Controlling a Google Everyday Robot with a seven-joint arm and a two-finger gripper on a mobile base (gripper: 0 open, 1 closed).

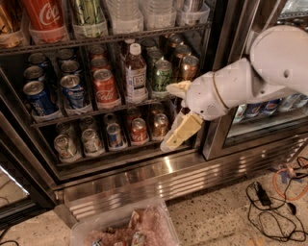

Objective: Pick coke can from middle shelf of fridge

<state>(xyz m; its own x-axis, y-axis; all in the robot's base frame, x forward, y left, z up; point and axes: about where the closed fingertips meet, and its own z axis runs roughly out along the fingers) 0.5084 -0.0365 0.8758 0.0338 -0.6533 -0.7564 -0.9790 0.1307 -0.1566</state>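
Note:
The coke can (105, 87) stands on the middle shelf (72, 116) of the open fridge (144, 175), at the front of its lane, with more red cans behind it. My gripper (168, 116) is open and empty, right of the can and in front of the shelf's right end. Its upper finger (178, 88) is level with the green can (162, 75). Its lower finger (180, 131) hangs before the bottom shelf. The white arm reaches in from the right.
Blue Pepsi cans (38, 98) stand left of the coke can and a bottle (135, 72) right of it. A tall Coca-Cola can (43, 14) is on the top shelf. A plastic bin (122, 226) and cables (269, 199) lie on the floor.

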